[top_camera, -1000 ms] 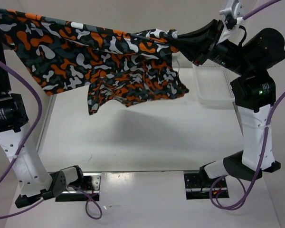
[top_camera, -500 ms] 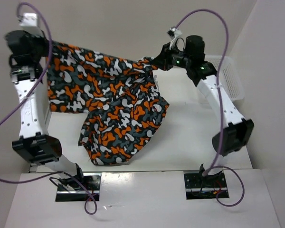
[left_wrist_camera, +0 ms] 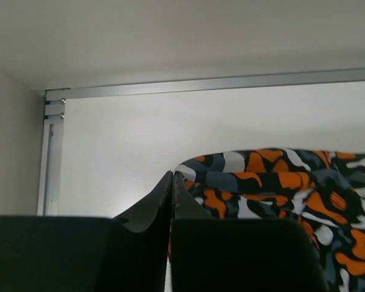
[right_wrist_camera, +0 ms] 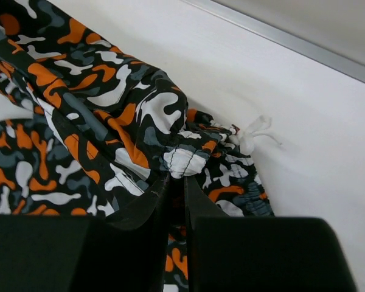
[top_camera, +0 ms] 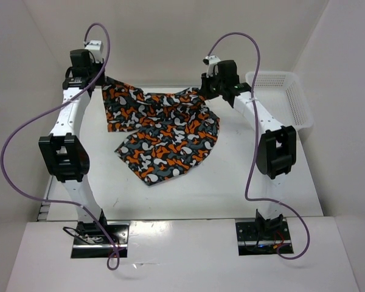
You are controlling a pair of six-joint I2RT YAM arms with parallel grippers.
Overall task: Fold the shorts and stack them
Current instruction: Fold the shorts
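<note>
There are two grippers, one pair of shorts and one basket. At the worktop's (top_camera: 243,176) far left corner the left gripper (top_camera: 103,83) is pinched tight on one end of the shorts (top_camera: 164,131), which spread from there across the far half of the worktop and sag toward its middle. The right gripper (top_camera: 204,91) is clamped on their bunched other end, and the white mesh basket (top_camera: 299,103) sits in the far right corner, apart from the cloth.
</note>
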